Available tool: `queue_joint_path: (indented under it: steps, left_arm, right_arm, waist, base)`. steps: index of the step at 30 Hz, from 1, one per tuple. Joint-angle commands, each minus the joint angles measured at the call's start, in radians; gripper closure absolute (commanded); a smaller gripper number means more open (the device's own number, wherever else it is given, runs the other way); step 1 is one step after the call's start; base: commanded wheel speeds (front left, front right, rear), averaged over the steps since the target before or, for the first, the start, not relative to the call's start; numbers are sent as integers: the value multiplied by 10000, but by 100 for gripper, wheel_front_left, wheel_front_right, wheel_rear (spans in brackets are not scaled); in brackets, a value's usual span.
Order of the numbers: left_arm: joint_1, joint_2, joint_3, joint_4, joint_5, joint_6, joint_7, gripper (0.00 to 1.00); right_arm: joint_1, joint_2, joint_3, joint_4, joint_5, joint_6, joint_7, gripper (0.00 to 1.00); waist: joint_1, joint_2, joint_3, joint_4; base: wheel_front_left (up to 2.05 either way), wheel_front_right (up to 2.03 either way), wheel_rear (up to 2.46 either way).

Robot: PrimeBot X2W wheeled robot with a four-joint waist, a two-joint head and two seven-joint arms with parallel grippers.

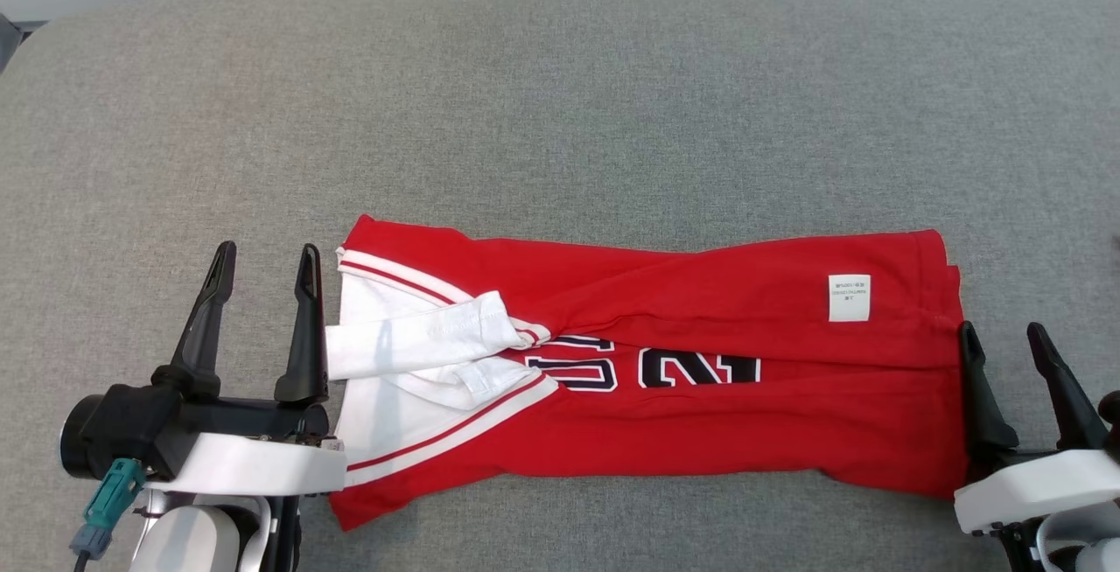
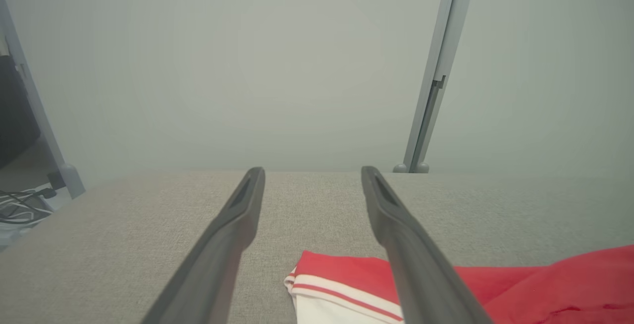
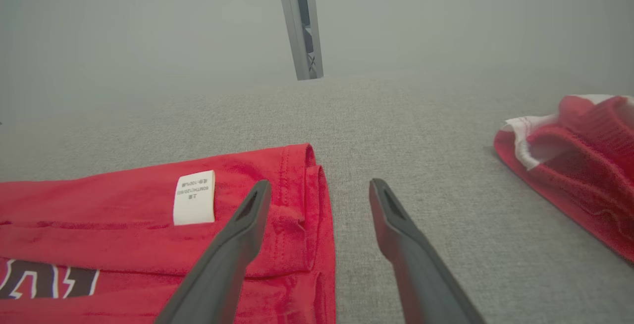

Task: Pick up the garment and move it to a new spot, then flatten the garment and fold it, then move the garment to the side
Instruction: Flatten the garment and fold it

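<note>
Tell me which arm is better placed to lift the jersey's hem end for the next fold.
Right. The right gripper, open, sits at the hem of the jersey near the white label; the left gripper, also open, is at the opposite collar end.

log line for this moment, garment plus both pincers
garment: red jersey folded lengthwise, flat on grey surface | left pincer: open, empty, beside collar end | right pincer: open, empty, at hem end

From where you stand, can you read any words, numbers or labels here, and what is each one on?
Large black numerals outlined in white, on the red garment: half covered by a fold, so they cannot be read with certainty.
Small white label on the garment's folded-over part: printed lines, too small to read.
I can read no other text.
</note>
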Motion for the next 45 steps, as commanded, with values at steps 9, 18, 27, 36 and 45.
queue_joint_path:
  steps: [9, 18, 27, 36, 45]
  left_arm:
    - [-456, -299, 87, 217, 395, -433, -30, 0]
    - [-572, -462, 403, 335, 653, -676, -31, 0]
    - [-491, -603, 732, 287, 819, -761, -29, 0]
    - [-518, -669, 877, 174, 975, -866, -31, 0]
    - [-423, -723, 895, 165, 1085, -949, -29, 0]
  right_arm:
    - [-892, 8, 891, 2083, 681, 1, -110, 0]
    - [-1232, 42, 1687, 3255, 1546, 1, -591, 100]
    - [-1191, -551, 795, 2800, 1939, -27, -942, 100]
    - [-1197, -1008, -501, 1952, 1692, -1, -958, 100]
    - [-1179, -170, 1506, -711, 1026, 1, -299, 100]
  waist:
    - [0, 0, 389, 18]
    - [0, 0, 560, -49]
    - [0, 0, 609, -307]
    - [0, 0, 708, -557]
    - [0, 0, 597, -738]
  base:
    - [0, 0, 0]
    - [0, 0, 0]
    - [0, 0, 0]
    - [0, 0, 0]
    - [0, 0, 0]
